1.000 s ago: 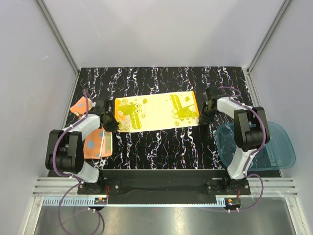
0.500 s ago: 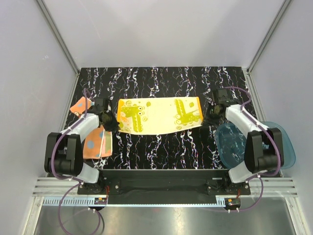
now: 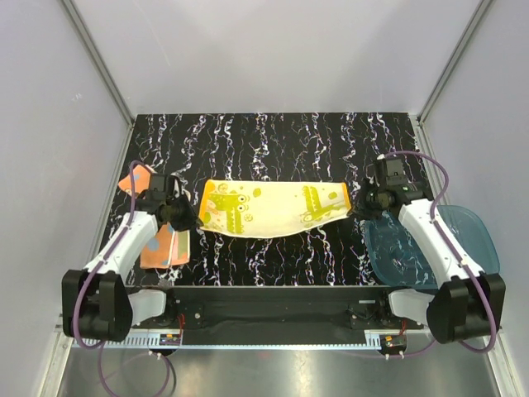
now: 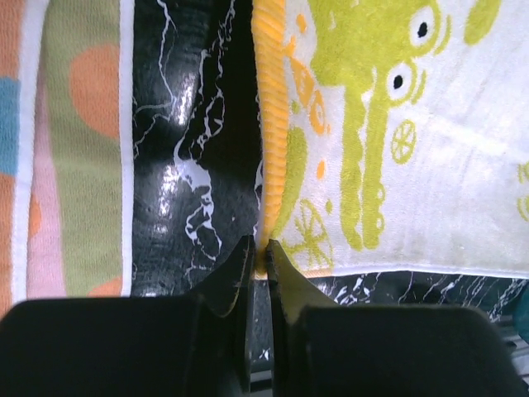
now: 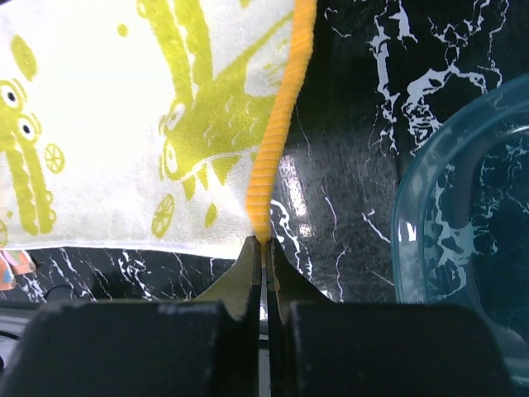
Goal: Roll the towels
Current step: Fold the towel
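The yellow towel (image 3: 273, 208), pale with green cartoon prints and orange edging, hangs stretched between both grippers above the black marbled table. My left gripper (image 3: 193, 220) is shut on its near left corner (image 4: 266, 252). My right gripper (image 3: 355, 208) is shut on its near right corner, pinching the orange edge band (image 5: 264, 236). The middle of the towel sags slightly toward the front. The orange towel (image 3: 165, 245) with blue dots lies flat at the left side of the table, partly under the left arm, and shows as a striped edge (image 4: 70, 149) in the left wrist view.
A translucent blue tray (image 3: 463, 248) sits at the right front of the table, close under the right arm, its rim (image 5: 413, 207) showing in the right wrist view. White walls with metal posts enclose the table on three sides.
Both grippers have lifted the yellow towel and pulled it toward the front; both arms have swung outward and the towel is now stretched and sagging.
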